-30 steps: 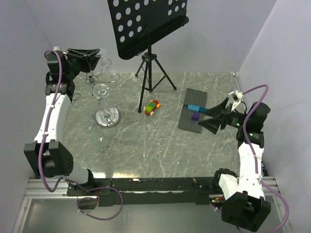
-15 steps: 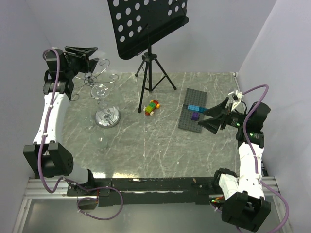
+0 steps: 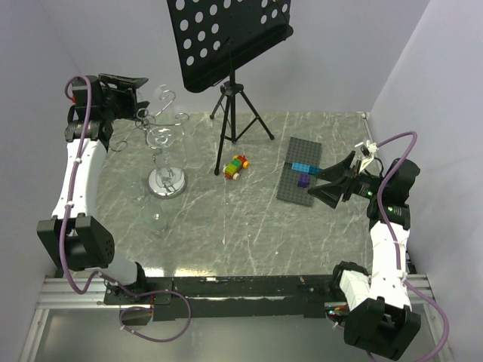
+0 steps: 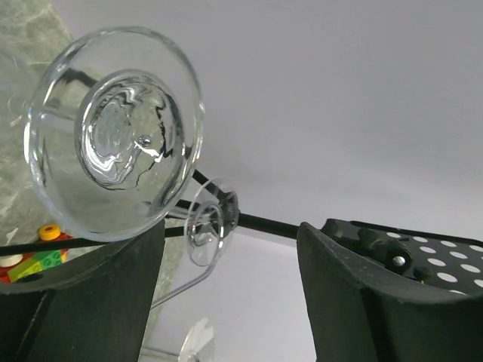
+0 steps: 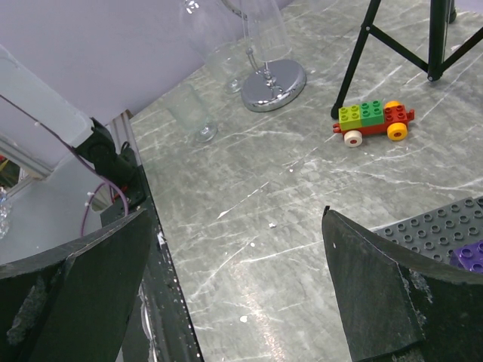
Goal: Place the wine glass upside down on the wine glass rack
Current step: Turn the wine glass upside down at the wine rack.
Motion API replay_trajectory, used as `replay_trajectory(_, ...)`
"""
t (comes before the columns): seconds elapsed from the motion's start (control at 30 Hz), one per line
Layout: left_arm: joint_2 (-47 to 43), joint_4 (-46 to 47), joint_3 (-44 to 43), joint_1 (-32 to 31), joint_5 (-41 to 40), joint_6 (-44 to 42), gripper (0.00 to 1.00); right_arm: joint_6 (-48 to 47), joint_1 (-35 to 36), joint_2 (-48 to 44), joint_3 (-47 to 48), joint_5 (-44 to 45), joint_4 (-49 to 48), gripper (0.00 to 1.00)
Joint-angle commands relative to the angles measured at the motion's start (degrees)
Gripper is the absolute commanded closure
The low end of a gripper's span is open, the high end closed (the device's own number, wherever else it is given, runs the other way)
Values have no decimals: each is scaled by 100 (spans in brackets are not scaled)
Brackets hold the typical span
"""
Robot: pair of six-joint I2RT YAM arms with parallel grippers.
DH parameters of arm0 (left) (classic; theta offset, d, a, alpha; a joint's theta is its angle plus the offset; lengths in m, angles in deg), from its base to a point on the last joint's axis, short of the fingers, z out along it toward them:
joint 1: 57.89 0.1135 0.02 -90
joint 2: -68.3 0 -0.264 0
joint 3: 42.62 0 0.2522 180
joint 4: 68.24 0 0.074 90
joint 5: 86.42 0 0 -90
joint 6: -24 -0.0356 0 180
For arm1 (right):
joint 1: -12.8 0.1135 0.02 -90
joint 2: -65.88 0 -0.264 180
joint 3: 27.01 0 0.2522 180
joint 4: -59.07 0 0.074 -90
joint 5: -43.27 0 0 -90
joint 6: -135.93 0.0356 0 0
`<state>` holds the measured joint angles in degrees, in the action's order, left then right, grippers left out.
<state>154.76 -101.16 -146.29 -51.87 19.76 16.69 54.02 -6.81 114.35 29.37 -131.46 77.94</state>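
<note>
The wine glass (image 3: pixel 161 139) hangs upside down on the chrome wine glass rack (image 3: pixel 167 183), its round foot uppermost among the curled hook arms. In the left wrist view that foot (image 4: pixel 117 136) fills the upper left, just above my left finger (image 4: pixel 90 302), with a rack hook (image 4: pixel 208 223) behind it. My left gripper (image 3: pixel 127 84) is raised at the back left beside the rack top. It (image 4: pixel 230 253) is open with nothing between its fingers. My right gripper (image 3: pixel 332 185) hovers open and holds nothing, at the right by the grey baseplate (image 3: pixel 302 170).
A black tripod music stand (image 3: pixel 234 98) stands behind the middle of the table. A small brick car (image 3: pixel 236 167) lies near its feet. Another clear glass (image 3: pixel 158 219) stands in front of the rack base (image 5: pixel 270 79). The glass (image 5: pixel 192 113) and the car (image 5: pixel 373 121) show in the right wrist view.
My left gripper has opened wider and drawn back to the left, away from the glass, which stays hanging on the rack. The right arm has not moved.
</note>
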Motion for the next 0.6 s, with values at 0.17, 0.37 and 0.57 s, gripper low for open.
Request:
replay_trajectory(0.17, -58, -660, -246, 4, -1, 634, 25, -1, 54, -66, -60, -1670, -317, 0)
replay_trajectory(0.37, -190, -721, -466, 48, -133, 441, 25, 43, 54, -92, -86, -1678, -396, 0)
replay_trajectory(0.57, -340, -730, -580, 127, -221, 291, 25, 122, 81, -74, -104, -1670, -484, 0)
